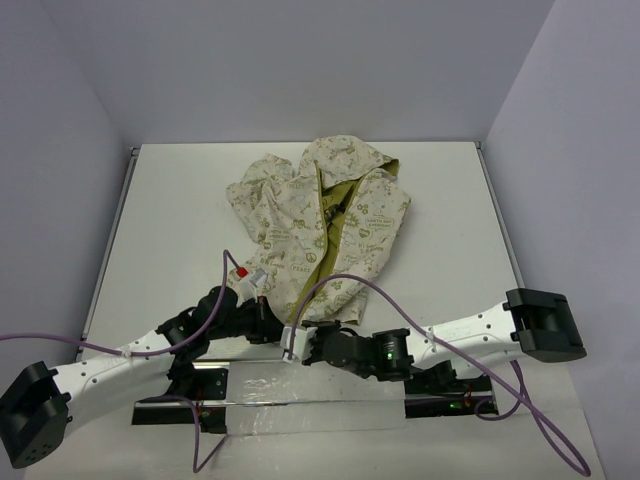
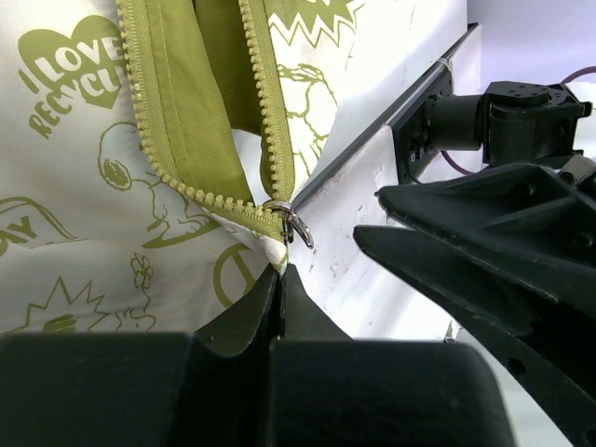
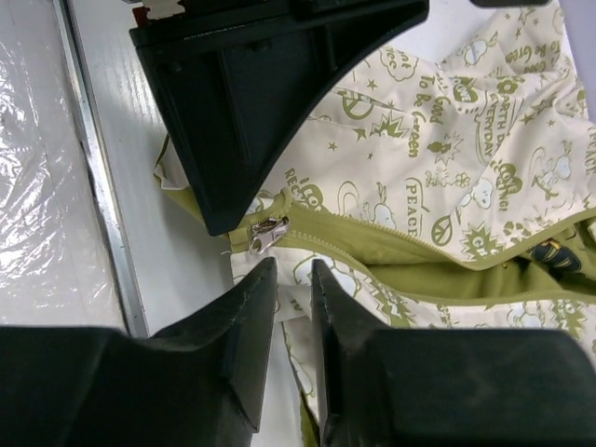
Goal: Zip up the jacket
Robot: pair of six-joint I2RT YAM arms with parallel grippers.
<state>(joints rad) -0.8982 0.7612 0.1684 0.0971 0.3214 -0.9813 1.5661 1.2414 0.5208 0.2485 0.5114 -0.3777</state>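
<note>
Silver zipper pull [image 3: 267, 233] needs a square pinch from my parted right gripper [image 3: 293, 270] while my closed left gripper [image 2: 279, 272] steadies the cream printed jacket [image 1: 290, 215].

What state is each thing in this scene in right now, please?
jacket, lying crumpled, front open, green lining showing.
zipper, unzipped; the teeth meet only at the slider.
slider, at the zipper's bottom end, not held.
left gripper, shut on the jacket's hem just below the slider.
right gripper, slightly open, holding nothing, tips just short of the slider.
</note>
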